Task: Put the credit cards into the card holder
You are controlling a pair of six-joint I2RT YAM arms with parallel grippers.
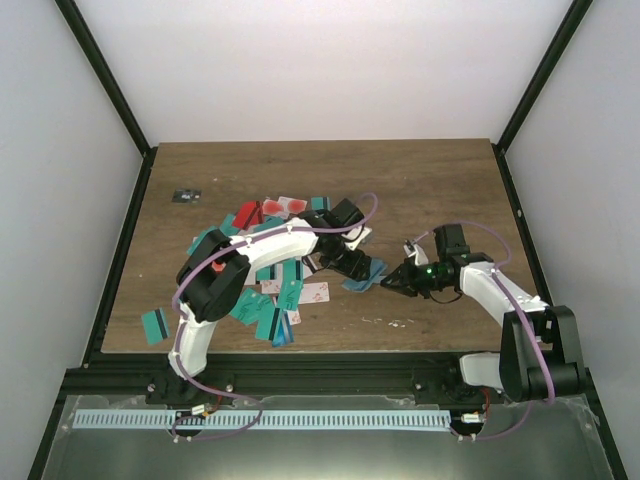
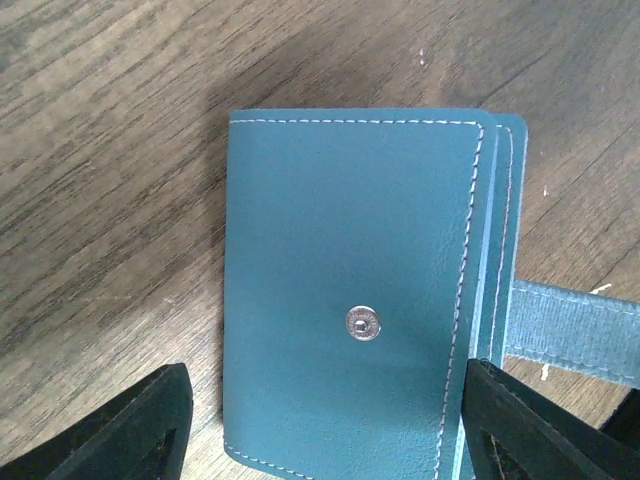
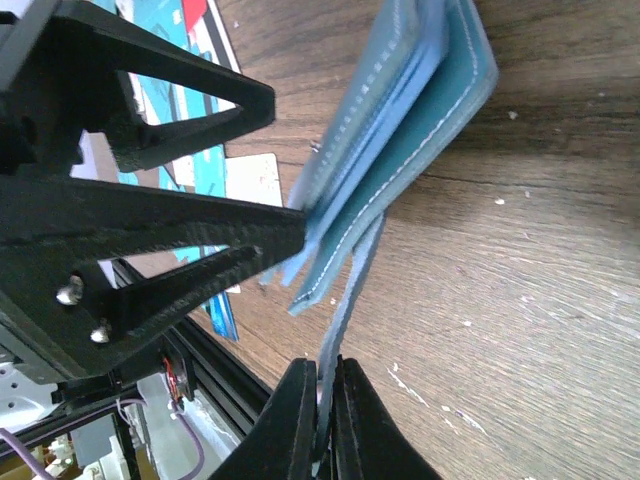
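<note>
The card holder is a closed blue-teal folder with a metal snap, held up off the wood by its strap near the table's middle. My left gripper hangs open over it, one finger on each side; the right-hand finger touches its stitched edge. My right gripper is shut on the holder's strap, which sticks out sideways. In the top view my right gripper sits just right of the holder. Credit cards, teal, red and white-pink, lie scattered under and left of my left arm.
A lone teal card lies near the front left edge. A small dark object sits at the back left. More cards show behind the left gripper's fingers. A black rail runs along the table's front.
</note>
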